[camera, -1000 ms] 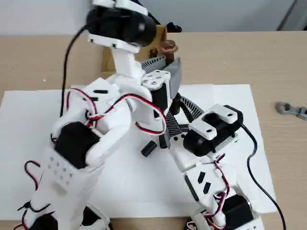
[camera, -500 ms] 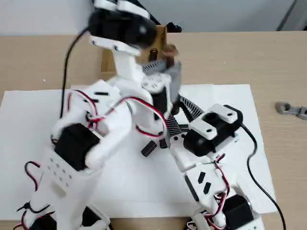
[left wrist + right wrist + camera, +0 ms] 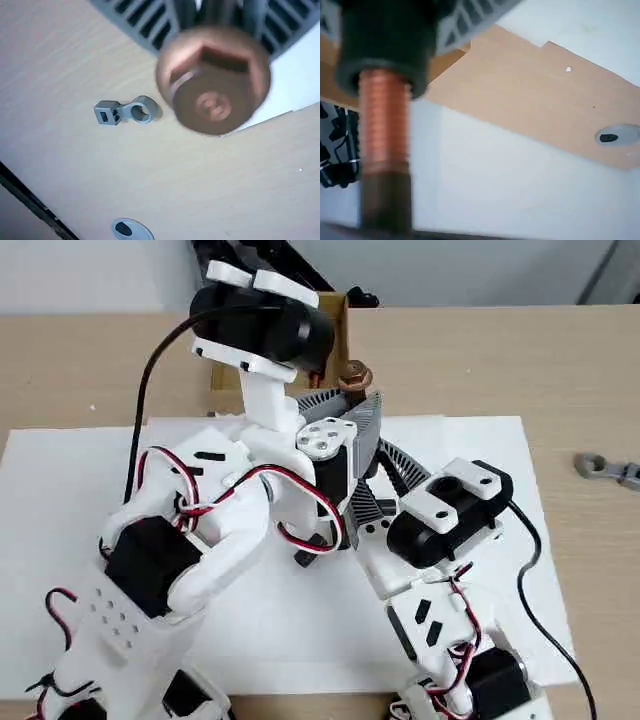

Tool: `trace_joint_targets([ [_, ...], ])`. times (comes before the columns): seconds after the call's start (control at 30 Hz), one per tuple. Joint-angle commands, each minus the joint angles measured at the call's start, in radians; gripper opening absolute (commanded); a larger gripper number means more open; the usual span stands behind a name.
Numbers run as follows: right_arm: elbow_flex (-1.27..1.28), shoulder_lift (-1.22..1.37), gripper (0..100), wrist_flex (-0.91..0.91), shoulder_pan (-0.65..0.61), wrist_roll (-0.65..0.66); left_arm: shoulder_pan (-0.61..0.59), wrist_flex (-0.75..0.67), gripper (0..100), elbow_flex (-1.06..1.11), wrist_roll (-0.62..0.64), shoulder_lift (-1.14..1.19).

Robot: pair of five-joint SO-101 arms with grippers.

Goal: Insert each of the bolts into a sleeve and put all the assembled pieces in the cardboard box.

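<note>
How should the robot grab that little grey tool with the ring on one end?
Probably pinch the little grey tool across its narrow middle, between the ring and the blocky end, coming straight down from above: it lies flat on the table with both long sides free.

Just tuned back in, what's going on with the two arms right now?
Both arms meet above the white paper sheet, just in front of the brown cardboard box. The left claw grips a copper-coloured bolt, and the right claw holds a black sleeve with the bolt's thread sticking out of it. The pair is held in the air, not yet in the box.
</note>
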Motion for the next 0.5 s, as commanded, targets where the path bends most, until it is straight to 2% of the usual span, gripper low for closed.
trace_joint_targets([
  [0.0, -0.008, 0.002, 0.5, -0.025, 0.002, -0.009, 0.025, 0.000, 2, -0.004, -0.006, -0.026],
  [0.27, -0.008, 0.002, 0.5, -0.022, 0.002, -0.009, 0.025, 0.000, 5, -0.002, -0.015, -0.014],
  [0.47, -0.008, 0.002, 0.5, -0.018, 0.002, -0.008, 0.025, 0.035, 15, -0.007, 0.015, -0.002],
])
